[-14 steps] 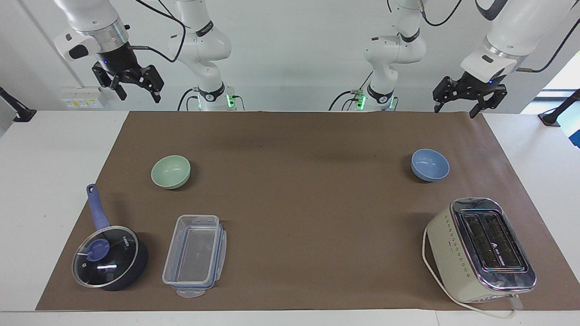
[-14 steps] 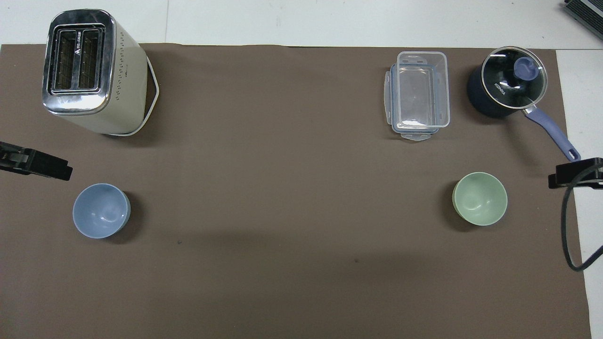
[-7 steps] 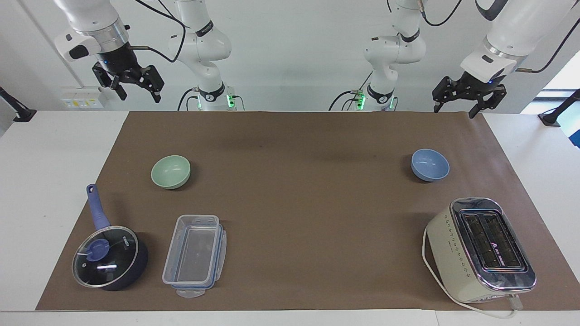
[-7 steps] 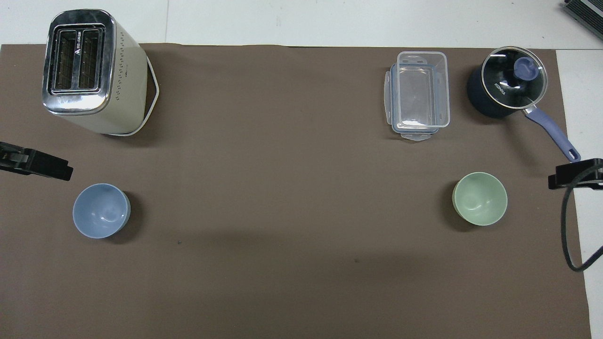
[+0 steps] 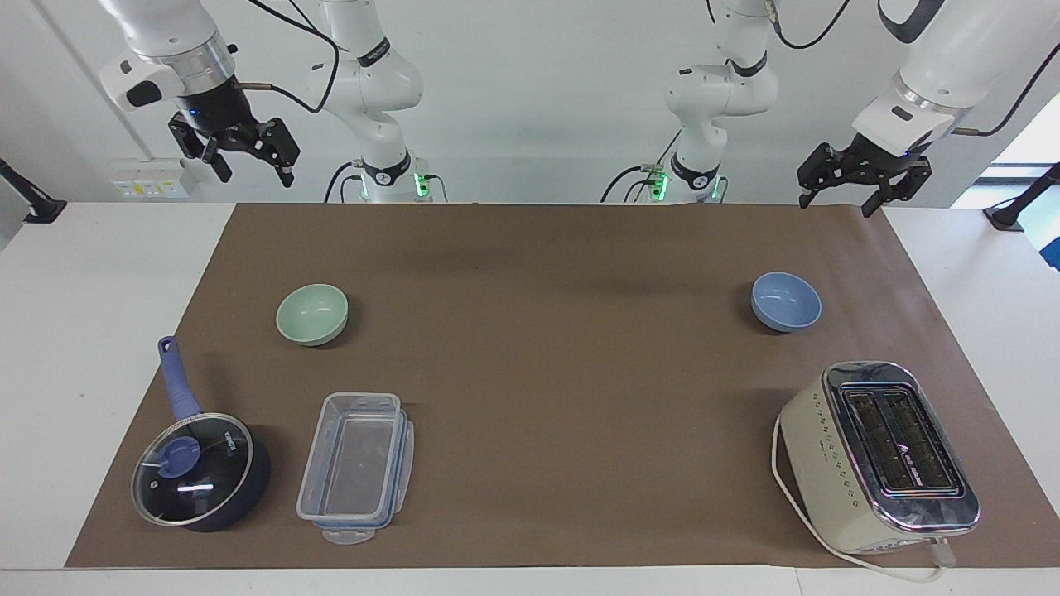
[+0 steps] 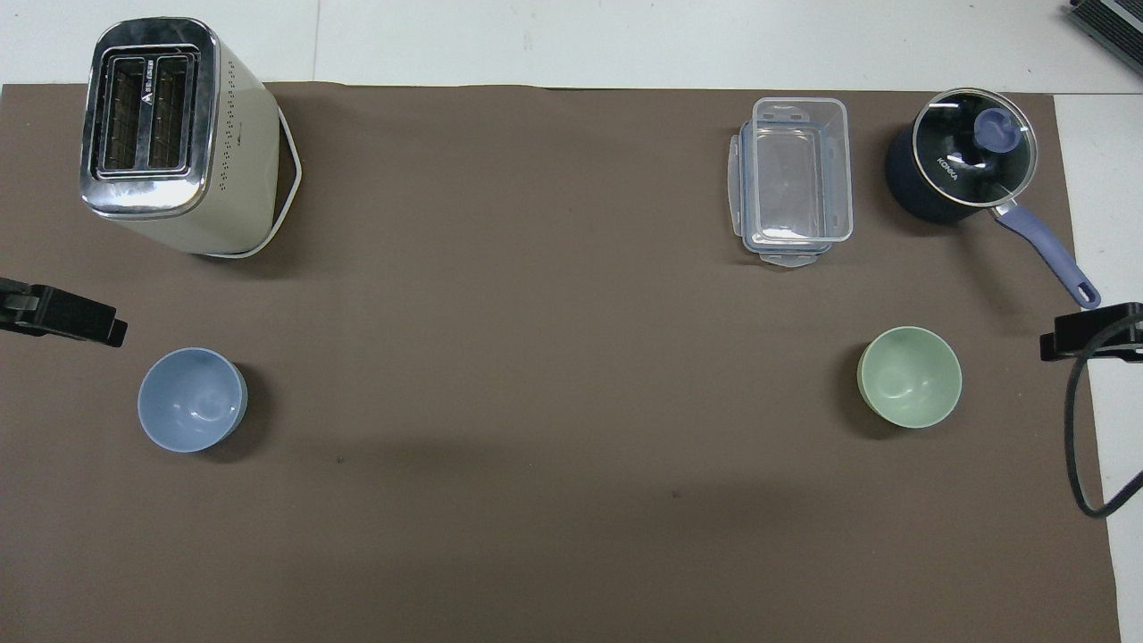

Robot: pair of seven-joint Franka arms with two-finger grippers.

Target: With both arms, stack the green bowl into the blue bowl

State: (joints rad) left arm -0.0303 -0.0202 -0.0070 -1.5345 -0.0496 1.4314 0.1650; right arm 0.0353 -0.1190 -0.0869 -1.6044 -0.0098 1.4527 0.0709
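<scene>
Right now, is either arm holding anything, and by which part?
Nothing is held. The left gripper and right gripper both hang open and empty above the table; the green bowl and blue bowl sit untouched.

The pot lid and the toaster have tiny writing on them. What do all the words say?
"KONKA": on the glass lid of the saucepan.
Logo and small word on top of the toaster: too blurred to read.
Marks by the toaster's slots: too small to read.
No other writing shows.
</scene>
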